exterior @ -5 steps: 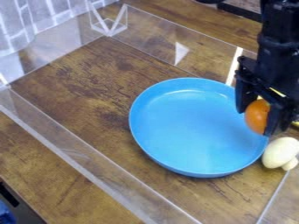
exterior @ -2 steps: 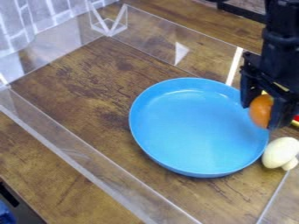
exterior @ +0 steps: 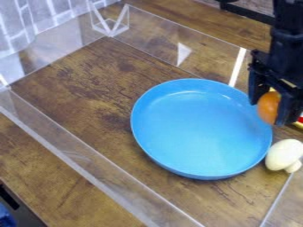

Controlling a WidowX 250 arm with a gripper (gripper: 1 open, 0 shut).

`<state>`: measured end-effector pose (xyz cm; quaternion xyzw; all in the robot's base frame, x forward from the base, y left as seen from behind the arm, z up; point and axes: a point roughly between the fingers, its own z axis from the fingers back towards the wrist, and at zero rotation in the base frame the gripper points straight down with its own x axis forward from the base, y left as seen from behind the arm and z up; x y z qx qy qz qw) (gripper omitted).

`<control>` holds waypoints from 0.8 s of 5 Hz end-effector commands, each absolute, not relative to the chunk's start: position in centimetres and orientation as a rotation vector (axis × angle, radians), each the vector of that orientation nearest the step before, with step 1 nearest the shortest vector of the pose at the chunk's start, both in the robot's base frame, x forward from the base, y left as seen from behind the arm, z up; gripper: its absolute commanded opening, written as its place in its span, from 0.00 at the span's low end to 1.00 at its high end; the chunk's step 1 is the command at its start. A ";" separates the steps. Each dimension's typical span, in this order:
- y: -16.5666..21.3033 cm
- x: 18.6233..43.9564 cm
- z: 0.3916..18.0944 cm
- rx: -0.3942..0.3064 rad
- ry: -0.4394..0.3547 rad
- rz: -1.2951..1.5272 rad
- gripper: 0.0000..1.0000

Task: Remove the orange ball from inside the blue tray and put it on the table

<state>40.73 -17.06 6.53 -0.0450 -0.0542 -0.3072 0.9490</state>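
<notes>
While the hand [exterior: 270, 102] was closed on it, the orange ball [exterior: 268, 107] sat between the fingertips, above the blue tray's [exterior: 196, 129] rim.

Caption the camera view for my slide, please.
A robot hand grips an orange ball above the right rim of a round blue tray.

Fairly bright, even light leaves pale glare along the left and top, while fine detail looks slightly soft.
</notes>
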 end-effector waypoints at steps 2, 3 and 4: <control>-16.4 43.8 9.1 -0.097 -0.186 -0.625 0.00; -16.4 44.8 8.8 -0.097 -0.185 -0.636 0.00; -16.5 45.4 8.6 -0.097 -0.183 -0.646 0.00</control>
